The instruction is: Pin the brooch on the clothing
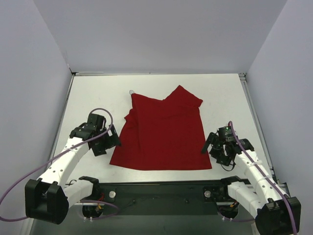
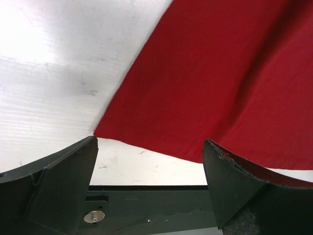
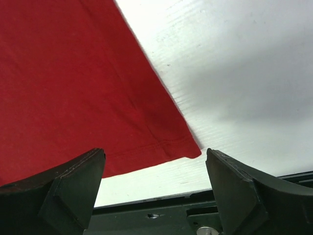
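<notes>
2 grippers flank the dark red T-shirt (image 1: 164, 137), which lies loosely folded on the white table (image 1: 98, 93). The left gripper (image 1: 111, 140) is by its near left corner and the right gripper (image 1: 209, 145) by its near right corner, both with jaws spread wide and holding nothing. 1 tiny pale speck (image 1: 131, 91) at the shirt's far left corner may be the brooch, but it is too small to tell.

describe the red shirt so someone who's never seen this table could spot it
In the middle of the white table lies the dark red shirt, rumpled along its left edge, with one corner poking toward the far wall. It is the only soft, coloured thing; the black left gripper and right gripper sit open beside its near corners.
</notes>
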Available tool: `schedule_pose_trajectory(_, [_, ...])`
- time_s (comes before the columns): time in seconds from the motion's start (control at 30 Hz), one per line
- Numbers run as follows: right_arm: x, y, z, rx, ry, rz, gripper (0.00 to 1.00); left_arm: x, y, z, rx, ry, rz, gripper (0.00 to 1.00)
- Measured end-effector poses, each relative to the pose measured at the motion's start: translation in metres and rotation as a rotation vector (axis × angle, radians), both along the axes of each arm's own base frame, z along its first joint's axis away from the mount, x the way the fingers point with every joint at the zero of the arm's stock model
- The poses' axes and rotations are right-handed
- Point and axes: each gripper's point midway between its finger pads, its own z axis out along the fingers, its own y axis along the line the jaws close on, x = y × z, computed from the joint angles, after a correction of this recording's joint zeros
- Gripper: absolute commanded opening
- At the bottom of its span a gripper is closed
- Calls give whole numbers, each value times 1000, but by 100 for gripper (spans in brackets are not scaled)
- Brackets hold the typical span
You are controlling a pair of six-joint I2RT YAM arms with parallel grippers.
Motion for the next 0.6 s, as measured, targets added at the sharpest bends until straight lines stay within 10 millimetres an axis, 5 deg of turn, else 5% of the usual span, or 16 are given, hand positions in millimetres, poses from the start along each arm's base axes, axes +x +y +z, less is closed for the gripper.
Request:
schedule_pose_trajectory(0.23, [-7,0,-19,6,41,-37,81,-21,7,-29,14,98,82,97])
schedule_pose_trajectory(0.6, [-18,3,-40,26,106,-57,73,-25,24,-51,123,200,177,97])
